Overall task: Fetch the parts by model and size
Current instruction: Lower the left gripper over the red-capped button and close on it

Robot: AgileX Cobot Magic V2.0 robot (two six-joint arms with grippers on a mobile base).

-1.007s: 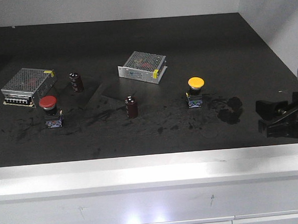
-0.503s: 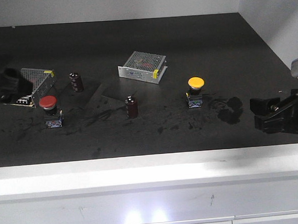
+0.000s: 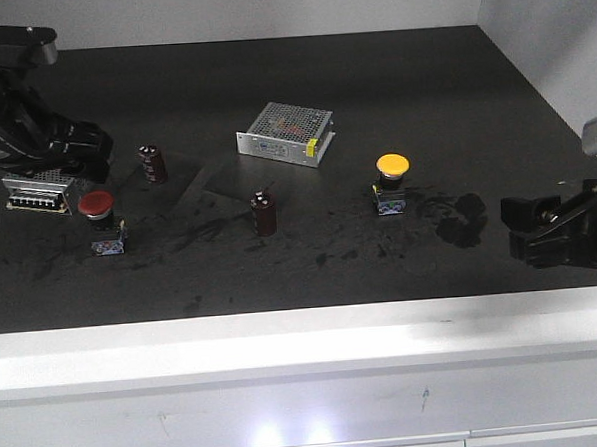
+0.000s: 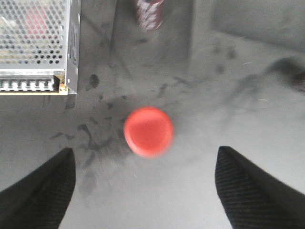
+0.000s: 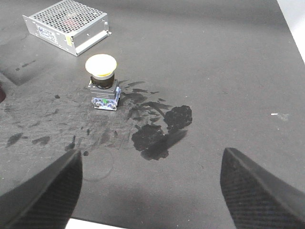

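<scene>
The red-capped part (image 3: pixel 96 204) stands on its dark block base at the left of the black table (image 3: pixel 311 278). My left gripper (image 3: pixel 75 153) hangs just behind and above it. In the left wrist view the red cap (image 4: pixel 148 131) is blurred and lies ahead of the open left gripper (image 4: pixel 145 157), between the lines of its two fingers and touching neither. The yellow-capped part (image 3: pixel 392 169) stands right of centre. My right gripper (image 3: pixel 539 233) is open near the table's right front, well short of the yellow cap (image 5: pixel 101 67), with nothing in the right gripper (image 5: pixel 152 157).
One silver perforated box (image 3: pixel 285 133) lies at centre back. Another box (image 3: pixel 38 187) is partly under the left arm. Two dark capacitors (image 3: pixel 153 163) (image 3: pixel 264 213) stand between the parts. A dark smear (image 5: pixel 159 131) marks the tabletop. The white front ledge (image 3: pixel 285 344) borders the table.
My left arm has come in from the left and now stands over the left box, behind the red-capped part. The right gripper shifted slightly left, then held still.
</scene>
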